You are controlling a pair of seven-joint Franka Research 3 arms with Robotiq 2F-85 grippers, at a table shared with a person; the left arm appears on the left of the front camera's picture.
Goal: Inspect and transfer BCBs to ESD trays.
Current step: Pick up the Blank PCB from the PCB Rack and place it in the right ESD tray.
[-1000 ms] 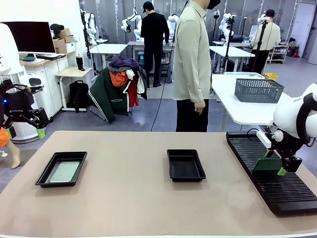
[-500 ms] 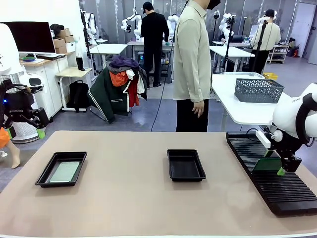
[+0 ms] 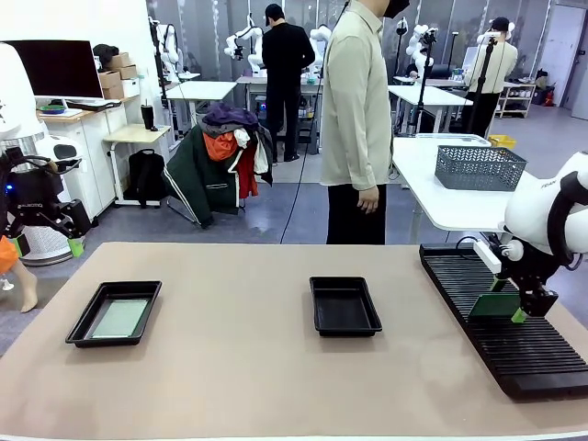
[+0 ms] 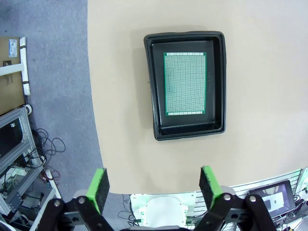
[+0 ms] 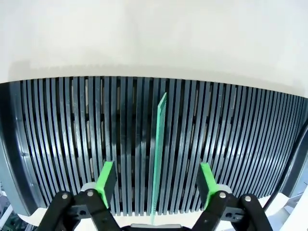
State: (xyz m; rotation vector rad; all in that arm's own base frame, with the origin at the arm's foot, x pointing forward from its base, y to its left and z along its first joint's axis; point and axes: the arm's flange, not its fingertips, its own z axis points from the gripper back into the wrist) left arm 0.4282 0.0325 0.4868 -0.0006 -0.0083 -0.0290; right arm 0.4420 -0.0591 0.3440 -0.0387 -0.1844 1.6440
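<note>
A green BCB (image 5: 158, 154) stands on edge in a slot of the long black ribbed rack (image 5: 72, 130). My right gripper (image 5: 156, 182) straddles it, open, with a gap between each green pad and the board. In the front view this gripper (image 3: 510, 310) sits low over the rack (image 3: 514, 349) beside the tilted board (image 3: 492, 307). Another BCB (image 4: 185, 84) lies flat in the left ESD tray (image 4: 219, 91), also seen from the front (image 3: 84, 317). The middle ESD tray (image 3: 344, 306) holds nothing. My left gripper (image 4: 154, 187) hangs open high above the left tray.
A person (image 3: 356, 119) stands at the table's far side, hands down. A grey mesh basket (image 3: 479, 167) sits on a white side table behind the rack. The tan tabletop (image 3: 230, 367) is bare between the trays and the rack.
The right gripper's green fingertip has edged slightly in toward the standing board. The left arm, the trays and the person have not moved.
</note>
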